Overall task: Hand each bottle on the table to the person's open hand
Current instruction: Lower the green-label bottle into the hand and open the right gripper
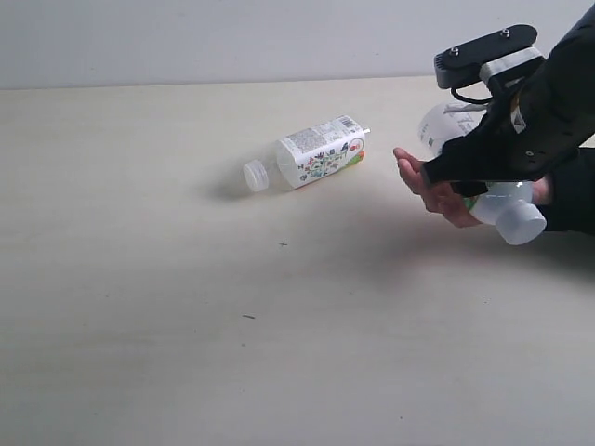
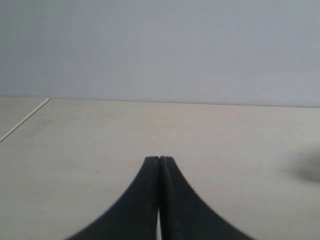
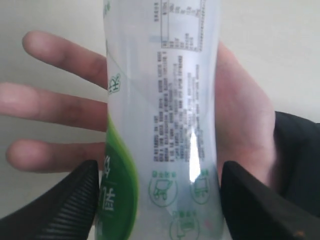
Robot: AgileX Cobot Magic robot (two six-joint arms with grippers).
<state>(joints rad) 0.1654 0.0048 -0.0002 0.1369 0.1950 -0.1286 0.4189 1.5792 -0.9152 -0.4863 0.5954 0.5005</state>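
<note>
A clear, white-capped bottle with a green label (image 3: 165, 115) lies across the person's open hand (image 3: 55, 107), and my right gripper (image 3: 160, 175) is shut on it, one pad against each side. In the exterior view that bottle (image 1: 516, 221) sticks out on both sides of the gripper (image 1: 474, 181), cap toward the front right, above the hand (image 1: 420, 181) with its black sleeve. A white-capped squarish bottle with a printed label (image 1: 316, 156) lies on its side on the table (image 1: 186, 325). My left gripper (image 2: 159, 160) is shut and empty over bare table, outside the exterior view.
A pale wall (image 1: 232, 37) rises behind the table's far edge. In the left wrist view a table edge (image 2: 25, 120) runs past one side of the shut gripper.
</note>
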